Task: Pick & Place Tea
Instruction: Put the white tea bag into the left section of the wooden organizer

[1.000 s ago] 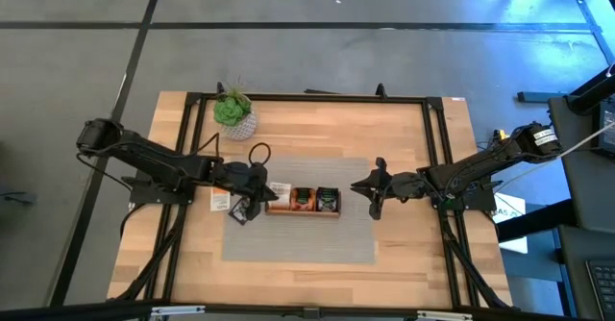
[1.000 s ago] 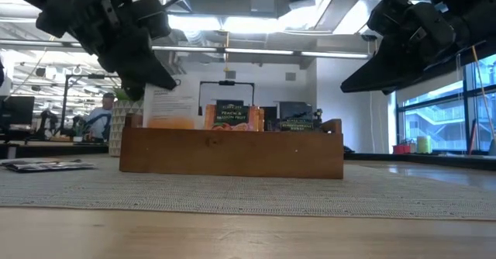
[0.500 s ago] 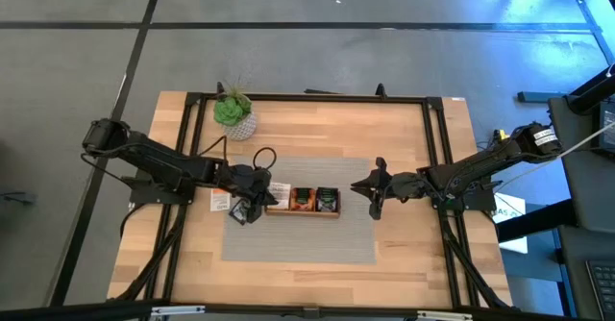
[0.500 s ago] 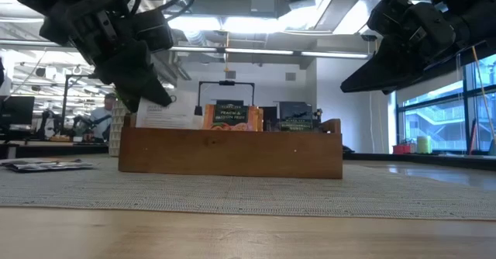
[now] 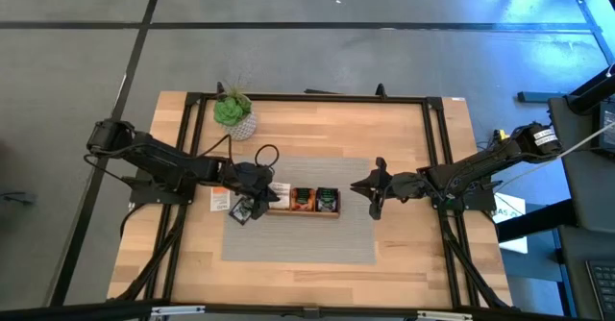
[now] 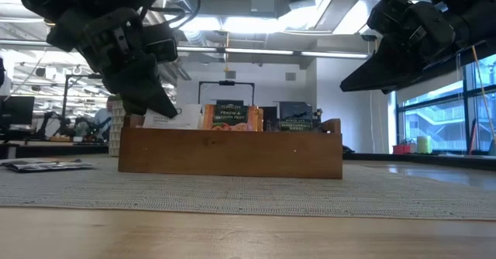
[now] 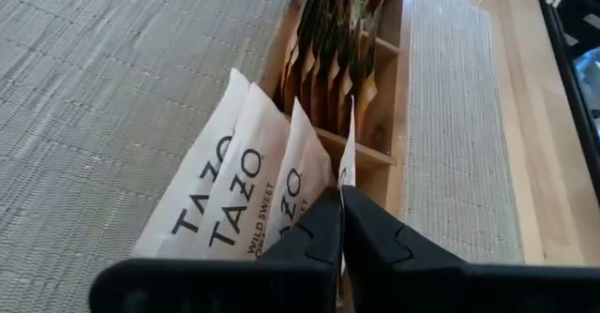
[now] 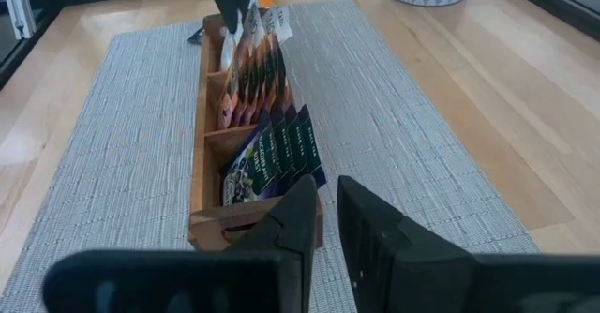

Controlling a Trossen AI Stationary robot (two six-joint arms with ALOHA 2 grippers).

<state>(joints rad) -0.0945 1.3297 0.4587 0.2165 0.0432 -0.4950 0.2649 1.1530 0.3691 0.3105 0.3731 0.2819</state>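
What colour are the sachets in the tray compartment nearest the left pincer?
White sachets with dark TAZO lettering, clearest in the left wrist view.

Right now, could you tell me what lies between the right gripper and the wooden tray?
Only bare grey mat, seen in the high view, separates the right gripper from the wooden tray.

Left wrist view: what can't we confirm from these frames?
- White sachet in the left tool: only its edge shows; the shut fingers hide the rest.
- Tray, low view: its front wall hides how deep the sachets sit.
- Loose sachets beside the tray, high view: too small to read.
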